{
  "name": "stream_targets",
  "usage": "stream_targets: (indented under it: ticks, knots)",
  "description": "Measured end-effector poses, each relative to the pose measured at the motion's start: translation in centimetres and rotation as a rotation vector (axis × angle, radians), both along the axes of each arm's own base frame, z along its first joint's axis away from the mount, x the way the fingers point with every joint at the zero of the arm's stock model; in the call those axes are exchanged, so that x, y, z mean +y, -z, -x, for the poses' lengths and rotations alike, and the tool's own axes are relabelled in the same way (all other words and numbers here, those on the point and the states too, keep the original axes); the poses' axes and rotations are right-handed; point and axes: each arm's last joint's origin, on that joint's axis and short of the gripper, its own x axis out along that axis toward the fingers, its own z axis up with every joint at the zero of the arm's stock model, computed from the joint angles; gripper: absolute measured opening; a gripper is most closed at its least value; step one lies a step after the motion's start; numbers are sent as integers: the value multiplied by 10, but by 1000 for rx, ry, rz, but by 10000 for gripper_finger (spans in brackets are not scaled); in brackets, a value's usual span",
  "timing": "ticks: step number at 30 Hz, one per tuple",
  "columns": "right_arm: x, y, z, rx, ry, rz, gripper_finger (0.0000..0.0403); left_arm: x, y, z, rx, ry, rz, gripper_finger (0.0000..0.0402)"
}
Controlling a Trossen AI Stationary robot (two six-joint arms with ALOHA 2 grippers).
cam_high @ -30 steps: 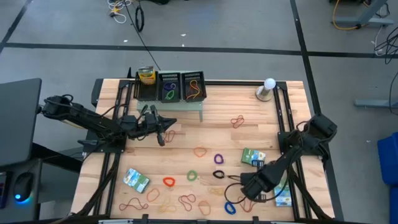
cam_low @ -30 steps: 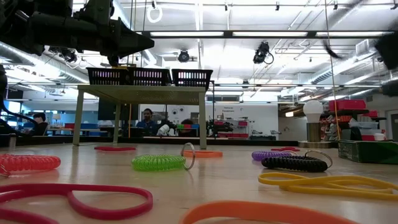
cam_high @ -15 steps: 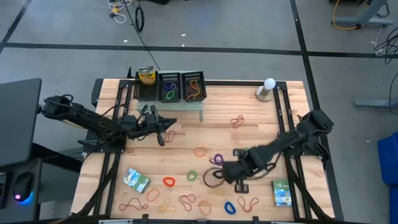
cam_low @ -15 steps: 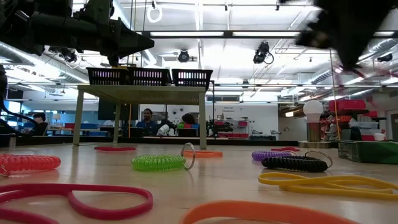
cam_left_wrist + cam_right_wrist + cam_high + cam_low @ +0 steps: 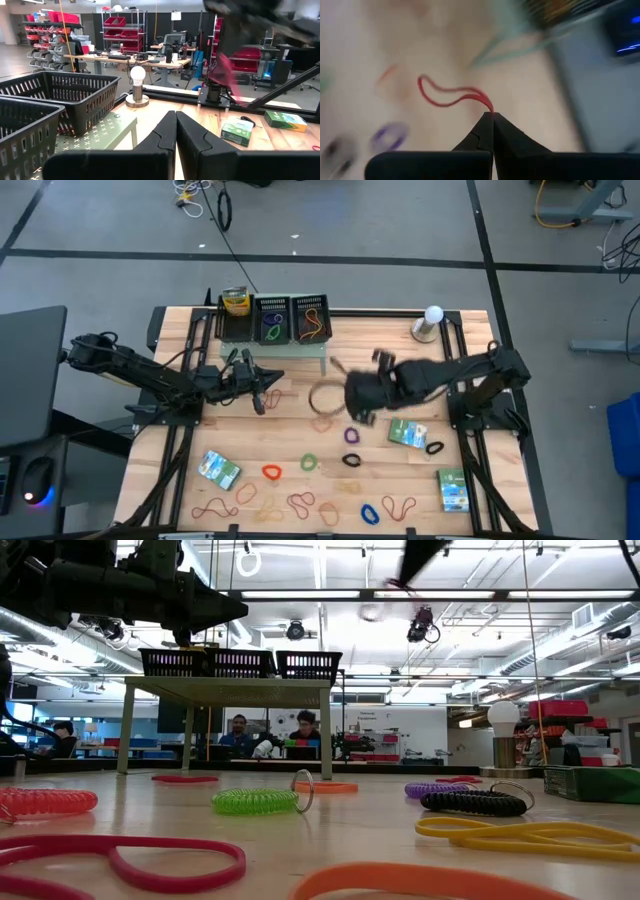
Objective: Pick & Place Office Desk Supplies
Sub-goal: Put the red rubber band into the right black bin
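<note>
My right gripper [image 5: 348, 394] hangs above the middle of the table, shut on a thin red rubber band [image 5: 447, 95]. My right arm's cable shows as a blurred loop [image 5: 325, 397] in the high view. My left gripper [image 5: 262, 396] waits shut and holding nothing beside the pale-green shelf [image 5: 300, 352]. Several rubber bands [image 5: 300, 502] lie flat along the near part of the table. Three green-white packets [image 5: 218, 470] [image 5: 408, 433] [image 5: 454, 490] lie flat on the wood. My right gripper pinches the red band at one bend of its loop [image 5: 489, 109], between the two fingertips. The fingers slant downward. The rest of the band hangs slack beyond the tips, lifted clear of the table.
Black mesh trays [image 5: 272, 320] [image 5: 311, 319] stand on the shelf at the far edge, with a yellow box in the left one. A bulb lamp [image 5: 430, 323] stands at the far right. Coiled bands [image 5: 255, 801] lie mid-table.
My right gripper has risen from the near right part of the table and swung toward the far left, to above the table's middle, tipping as it went. The red band has come up with it, lifted clear of the wood.
</note>
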Motion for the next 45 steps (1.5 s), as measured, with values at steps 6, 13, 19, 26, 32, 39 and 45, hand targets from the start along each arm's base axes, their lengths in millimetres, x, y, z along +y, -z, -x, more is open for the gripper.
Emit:
stream_targets:
  ticks: [6, 13, 19, 26, 32, 39, 45]
  knots:
    - [-47, -22, -23, -203, 101, 231, 0, 0, 0, 0, 0, 0, 0, 9]
    - [-104, -33, -51, -355, 143, 331, 0, 0, 0, 0, 0, 0, 0, 9]
    - [-146, -19, -72, -412, 207, 337, 0, 0, 0, 0, 5, 0, -1, 9]
    - [-178, 18, -102, -427, 204, 289, 0, 0, 1, 0, 10, 1, -2, 9]
    - [-190, 46, -116, -398, 216, 266, 12, 0, 1, 0, 12, 1, -2, 9]
    - [-189, 52, -122, -412, 202, 253, 60, 0, 2, 0, 17, 1, -2, 9]
    - [-182, 44, -120, -421, 183, 255, 134, 0, 2, 0, 21, 1, -3, 9]
